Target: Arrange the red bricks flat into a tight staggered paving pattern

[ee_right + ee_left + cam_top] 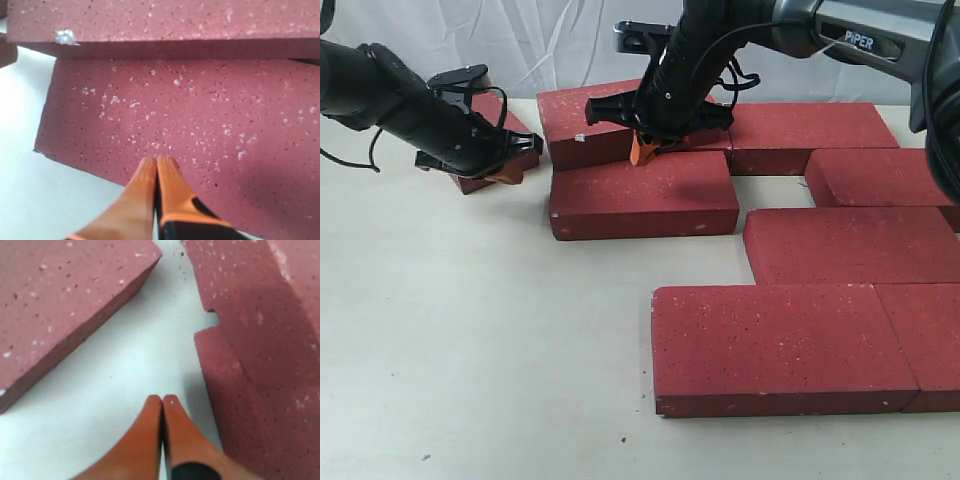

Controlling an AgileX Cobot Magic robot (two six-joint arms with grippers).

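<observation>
Right gripper [156,164]: orange fingers pressed together, nothing held. The tips sit low over the top face of a flat brick [210,125], close to its far edge; contact cannot be confirmed. Just beyond the tips the rear brick [150,20] runs along that edge, its top standing higher and shading the joint. One corner of the flat brick and its near edge are exposed against bare worktop [30,200].

In the exterior view, further bricks [850,245] lie flat to this gripper's right in stepped rows, several with edges touching. A bare pocket [775,190] is left among them, beside the flat brick's end.

Left gripper [162,405]: fingers closed, empty, tips over bare worktop in a channel. On one side lies a single brick [60,300], its edge angled to the channel. On the other side a brick pair [250,365] meets with a small notch at the joint. The channel narrows ahead of the tips.

In the exterior view, a broad stretch of open worktop lies in front of both grippers, towards the near left.
</observation>
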